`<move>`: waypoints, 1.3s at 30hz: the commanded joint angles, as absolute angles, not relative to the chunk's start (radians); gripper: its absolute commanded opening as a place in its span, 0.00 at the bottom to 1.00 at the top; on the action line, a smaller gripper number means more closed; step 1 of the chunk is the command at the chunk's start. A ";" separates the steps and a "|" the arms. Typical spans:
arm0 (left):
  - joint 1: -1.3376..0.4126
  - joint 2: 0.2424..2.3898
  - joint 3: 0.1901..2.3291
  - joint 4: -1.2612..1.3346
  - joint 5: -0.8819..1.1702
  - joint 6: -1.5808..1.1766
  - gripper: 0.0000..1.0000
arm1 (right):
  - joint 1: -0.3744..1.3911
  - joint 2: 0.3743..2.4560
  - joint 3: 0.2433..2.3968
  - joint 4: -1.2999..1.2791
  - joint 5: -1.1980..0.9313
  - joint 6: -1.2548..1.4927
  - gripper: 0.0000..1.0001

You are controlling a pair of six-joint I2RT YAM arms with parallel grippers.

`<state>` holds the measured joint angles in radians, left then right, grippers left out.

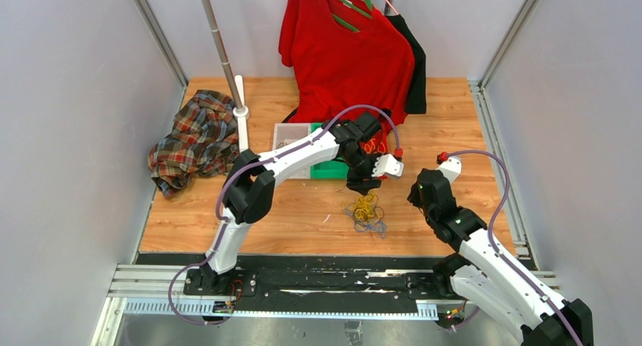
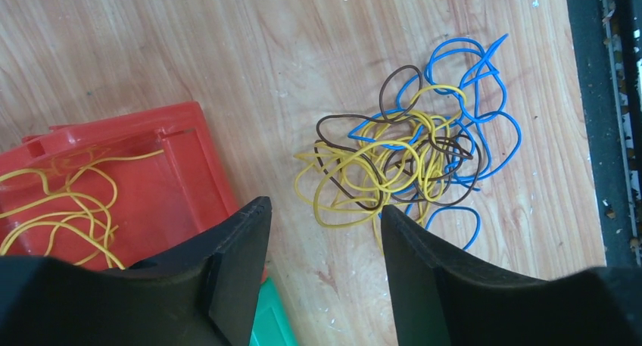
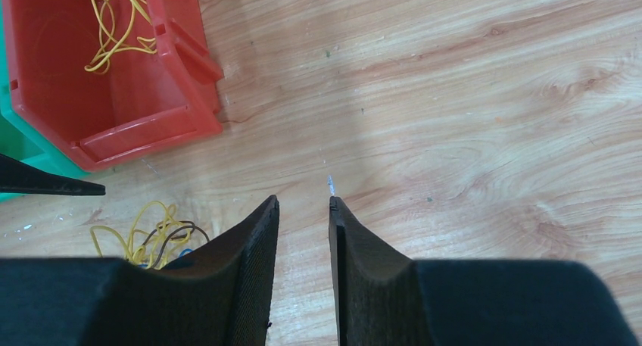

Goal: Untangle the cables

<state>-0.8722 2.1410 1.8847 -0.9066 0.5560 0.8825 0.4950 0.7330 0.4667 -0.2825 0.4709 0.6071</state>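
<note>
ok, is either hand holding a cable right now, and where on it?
Neither. The left hand is open over the cable tangle, gripping nothing; the right hand is open over the table, with nothing between its fingers.

Two arms, same build. Left arm: white shell links, black joint housings, bulky black elbow block. Right arm: same white-and-black scheme, small green lights on its black housings. A purple cable runs outside each arm, ending at a red cap on a white wrist unit. Left claw: two matte black fingers, broad at the root, tapering to blunt wedge tips, inner faces flat and smooth. Right claw: same black wedges, inner faces finely cross-textured. Bases bolted to a black plate fronted by a silver slotted rail.
</note>
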 commanded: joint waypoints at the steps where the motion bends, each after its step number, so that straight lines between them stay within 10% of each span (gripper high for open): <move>1: -0.868 2.192 1.902 -0.908 0.572 0.895 0.57 | 0.505 0.727 0.484 -0.287 0.474 0.598 0.30; 13: -0.868 2.177 1.903 -0.910 0.589 0.821 0.05 | 0.506 0.716 0.493 -0.283 0.473 0.591 0.27; 28: -0.867 1.821 1.776 -0.918 0.368 0.525 0.01 | 0.560 0.597 0.416 0.055 0.143 0.464 0.66; 39: -0.867 1.740 1.754 -0.917 0.294 0.363 0.01 | 0.669 0.596 0.425 0.223 0.007 0.372 0.70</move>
<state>-0.8719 1.7763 1.7557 -0.9161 0.3244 0.4400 0.6243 0.5835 0.4271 0.1284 0.0700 0.4259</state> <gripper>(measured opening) 0.019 0.696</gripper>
